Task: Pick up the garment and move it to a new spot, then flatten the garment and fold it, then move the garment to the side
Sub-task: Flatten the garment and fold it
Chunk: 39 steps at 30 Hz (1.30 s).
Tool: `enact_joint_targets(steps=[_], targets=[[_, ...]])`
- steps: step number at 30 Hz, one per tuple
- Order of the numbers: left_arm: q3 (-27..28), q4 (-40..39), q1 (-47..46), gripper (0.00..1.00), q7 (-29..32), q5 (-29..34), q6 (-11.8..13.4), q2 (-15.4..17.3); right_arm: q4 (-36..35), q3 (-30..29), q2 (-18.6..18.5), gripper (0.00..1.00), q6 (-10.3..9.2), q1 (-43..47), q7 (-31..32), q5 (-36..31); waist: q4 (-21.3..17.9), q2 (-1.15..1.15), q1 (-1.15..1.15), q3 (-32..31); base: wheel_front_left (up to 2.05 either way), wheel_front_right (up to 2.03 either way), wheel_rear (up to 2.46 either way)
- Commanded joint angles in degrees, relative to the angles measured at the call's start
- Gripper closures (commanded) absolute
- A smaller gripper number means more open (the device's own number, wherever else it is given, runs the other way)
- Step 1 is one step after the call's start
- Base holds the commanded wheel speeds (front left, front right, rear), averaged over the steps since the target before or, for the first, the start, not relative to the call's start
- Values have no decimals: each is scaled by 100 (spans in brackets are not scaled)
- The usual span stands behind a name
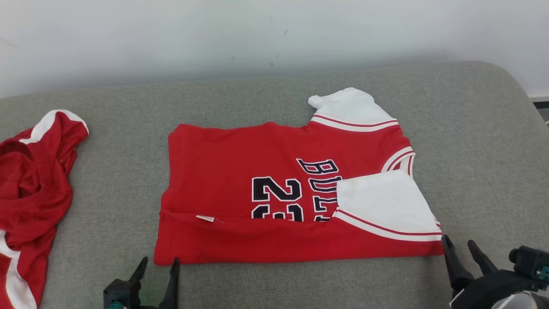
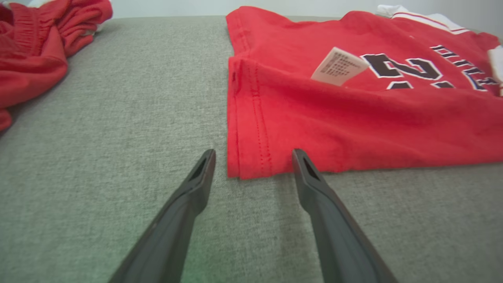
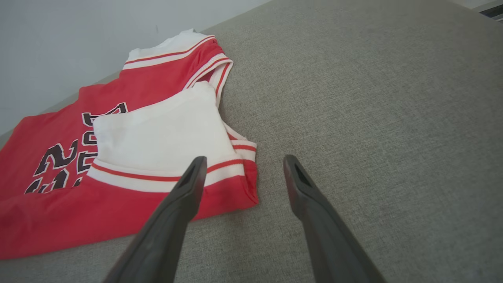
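Observation:
The garment (image 1: 240, 180) is a red jersey with white sleeves and black lettering, lying on the grey cushion with its near edge folded over toward the back. A white tag (image 2: 338, 67) pokes out at the fold. My left gripper (image 1: 158, 265) stands open just in front of the jersey's near left corner (image 2: 247, 165), nothing between its fingers. My right gripper (image 1: 460, 246) is open too, just off the near right corner (image 3: 245, 192), by the folded white sleeve (image 3: 165, 137). Neither touches the cloth.
A second red and white garment (image 1: 30, 189) lies crumpled at the left edge of the cushion (image 1: 472, 141). A pale wall (image 1: 257, 34) runs behind. The cushion's rounded right end drops off near a dark floor strip (image 1: 541, 107).

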Motion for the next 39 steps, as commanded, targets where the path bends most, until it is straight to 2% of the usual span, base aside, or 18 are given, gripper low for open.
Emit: enact_joint_targets(steps=[1,13,14,15,16,17,21,27,34,39], targets=[[46,69,-77,0,-16,-61,32,42,82,40,30,0,3,-106,3,-58,-33,0,0,55,0,0,0],[55,355,-311,0,-65,-121,-40,12,862,292,154,0,3,-564,-59,23,-49,0,0,248,0,0,0],[53,386,-345,0,-69,-124,-45,4,950,309,162,49,3,-610,-30,63,-51,0,0,268,0,0,0],[54,428,-385,0,-60,-144,-48,-11,1034,320,168,63,3,-650,-15,84,-51,0,0,282,0,0,0],[53,470,-434,61,-61,-147,-57,-28,1098,334,168,100,3,-697,-29,103,-47,0,0,297,0,0,0],[39,527,-460,100,-56,-153,-94,-32,1164,347,184,100,3,-744,-47,120,-44,0,0,305,0,0,0],[-28,661,-506,100,-67,-133,-140,-61,1324,419,208,100,3,-877,-181,189,-48,0,0,278,0,0,0],[-82,416,-178,100,-102,-120,-99,-150,1247,351,63,100,2,-662,-399,308,3,0,0,-43,0,0,0],[-171,-120,494,100,-102,-142,-1,-201,673,-65,-135,100,-1,137,-223,326,156,0,0,-448,0,0,0],[-197,-314,860,100,-95,-231,84,-239,81,-436,-45,100,-1,776,139,196,205,0,0,-554,0,0,0]])
